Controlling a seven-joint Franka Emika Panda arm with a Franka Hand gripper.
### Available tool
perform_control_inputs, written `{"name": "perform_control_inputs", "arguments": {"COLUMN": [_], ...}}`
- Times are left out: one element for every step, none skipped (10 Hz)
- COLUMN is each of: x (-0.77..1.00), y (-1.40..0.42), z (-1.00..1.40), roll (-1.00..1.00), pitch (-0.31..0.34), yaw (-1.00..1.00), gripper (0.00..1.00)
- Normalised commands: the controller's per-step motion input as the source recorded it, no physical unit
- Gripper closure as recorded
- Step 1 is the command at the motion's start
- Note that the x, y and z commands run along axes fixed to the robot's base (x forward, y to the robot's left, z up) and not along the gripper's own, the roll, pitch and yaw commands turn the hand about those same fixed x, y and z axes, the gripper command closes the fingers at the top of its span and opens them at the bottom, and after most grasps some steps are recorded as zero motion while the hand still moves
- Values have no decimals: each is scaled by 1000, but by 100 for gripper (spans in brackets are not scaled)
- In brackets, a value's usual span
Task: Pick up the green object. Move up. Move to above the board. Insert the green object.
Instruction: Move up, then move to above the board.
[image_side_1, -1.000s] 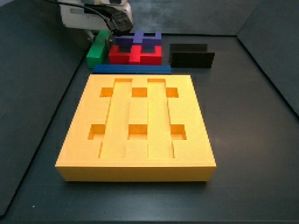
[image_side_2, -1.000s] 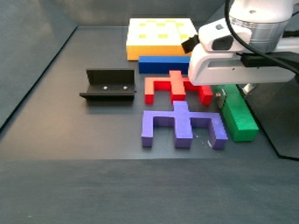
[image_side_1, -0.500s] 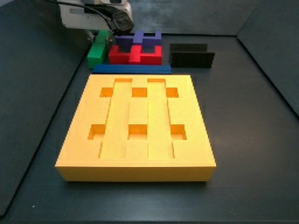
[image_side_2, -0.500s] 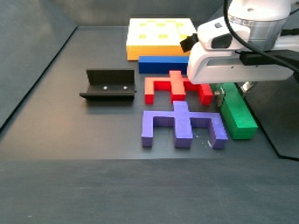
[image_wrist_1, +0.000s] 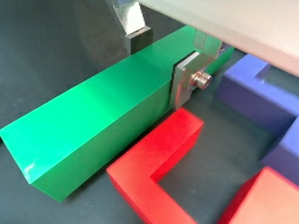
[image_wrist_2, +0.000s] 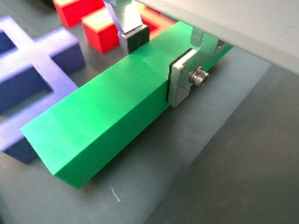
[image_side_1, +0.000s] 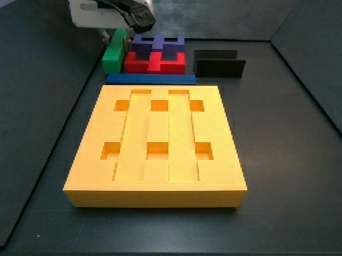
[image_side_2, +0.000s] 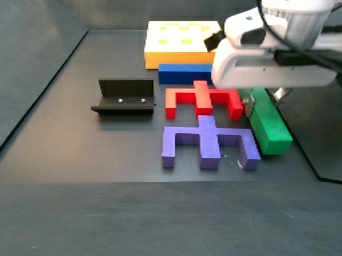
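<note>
Gripper (image_wrist_1: 162, 54) clamped across the green object (image_wrist_1: 100, 118), board (image_side_1: 156, 145) well apart from it.

In a side view, going left to right, the dark fixture (image_side_2: 124, 97) stands alone on the grey floor, then the board (image_side_2: 182, 42) lies at the back with a blue block (image_side_2: 185, 72) against its near edge, then the red block (image_side_2: 205, 101) and the purple block (image_side_2: 206, 143) lie in front of that, and last comes the green object (image_side_2: 271, 126) beside both of them, with the gripper (image_side_2: 265, 96) over its far end. In both wrist views a silver finger (image_wrist_2: 184, 75) presses flat on one long side of the green object (image_wrist_2: 114, 108) and the second finger (image_wrist_2: 132, 29) sits on the opposite side, so the jaws grip the bar across its width. Whether the bar is clear of the floor cannot be told.
</note>
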Motion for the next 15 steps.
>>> {"name": "perform_control_inputs", "arguments": {"x": [-120,-63,0,6,-48,-39,7,31,8,3,33,692,693,723,744], "y": [-50,-10,0,1,3,0,-1,16,-6,-9,2,-1400,-1400,-1400,-1400], "z": [655,315,1400,1400,1400,1400,1400,1400,1400,861,212,170,164,157,165], "roll": [1,73,0,7,54,79,38,0,-7,-2,-3,56,66,63,-20], "pitch": [73,61,0,-4,40,31,37,73,85,67,42,139,148,189,180], "yaw": [51,21,0,-7,1,4,6,3,-1,3,5,-177,-165,-75,-38], "gripper": [100,100,100,100,100,100,100,100,100,100,100,100,100,100,100]}}
